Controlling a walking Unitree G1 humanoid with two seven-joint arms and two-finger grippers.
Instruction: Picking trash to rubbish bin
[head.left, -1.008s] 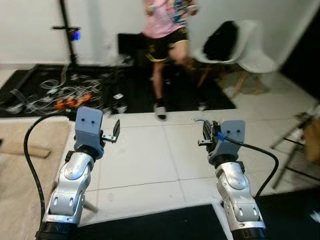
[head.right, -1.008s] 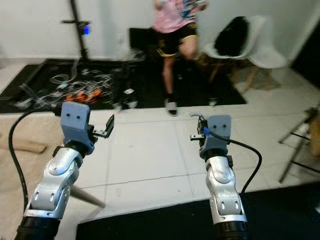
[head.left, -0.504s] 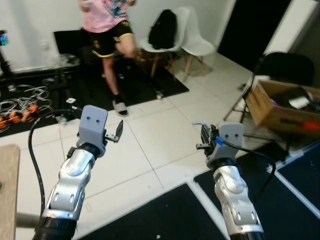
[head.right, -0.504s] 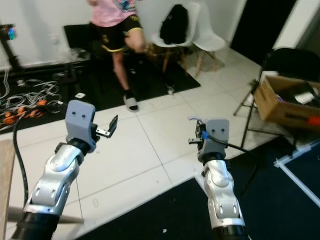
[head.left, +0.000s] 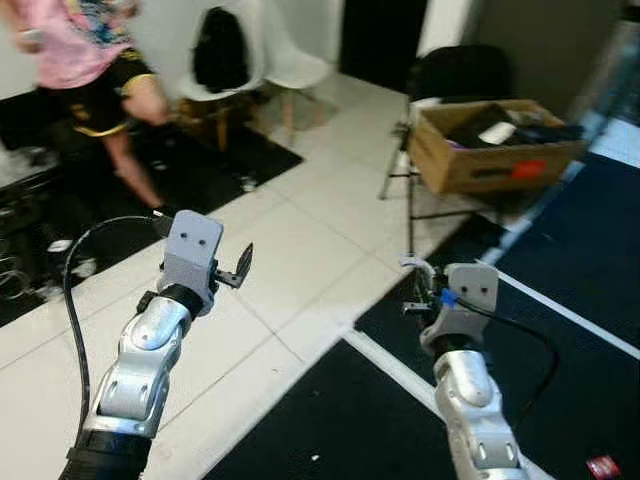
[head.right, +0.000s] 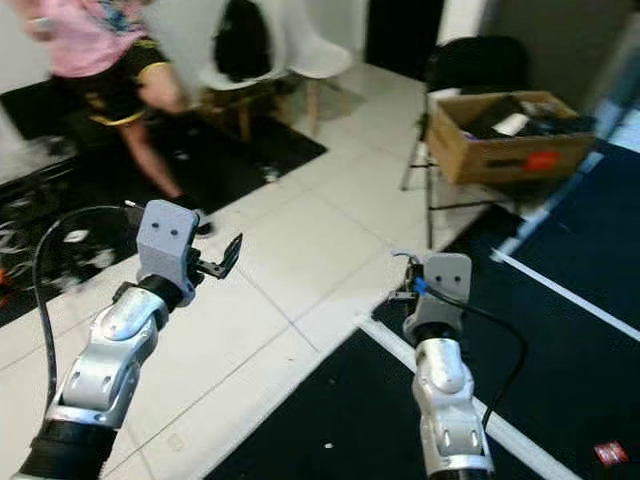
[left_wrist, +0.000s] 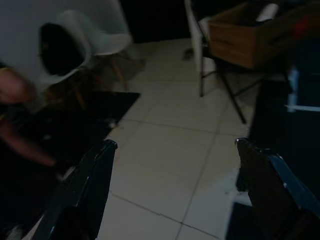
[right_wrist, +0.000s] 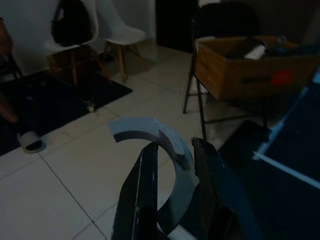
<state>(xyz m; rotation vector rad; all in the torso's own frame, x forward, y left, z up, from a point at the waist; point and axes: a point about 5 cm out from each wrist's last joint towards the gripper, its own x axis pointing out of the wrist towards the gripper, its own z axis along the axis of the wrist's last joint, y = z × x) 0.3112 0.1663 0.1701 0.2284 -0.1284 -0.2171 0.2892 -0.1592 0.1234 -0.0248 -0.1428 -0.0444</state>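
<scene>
The right gripper (right_wrist: 172, 165) is clenched on a curved grey plastic scrap (right_wrist: 165, 142), the left gripper (left_wrist: 175, 170) spread empty; binning remains undone.

Brown cardboard box (head.left: 490, 150) with red label, white chairs (head.left: 270, 65), black mats (head.left: 560, 330).

two silver arms, each ending in one gripper: the left gripper (head.left: 243, 270) at left of centre, the right gripper (head.left: 413, 290) at right of centre. one person (head.left: 85, 60) at the upper left. two white chairs (head.left: 285, 65) at the top, one carrying a black bag (head.left: 220, 50). one black folding chair (head.left: 455, 75) at the upper right, bearing one cardboard box (head.left: 490, 145). one small red scrap (head.left: 602, 466) at the lower right.
</scene>
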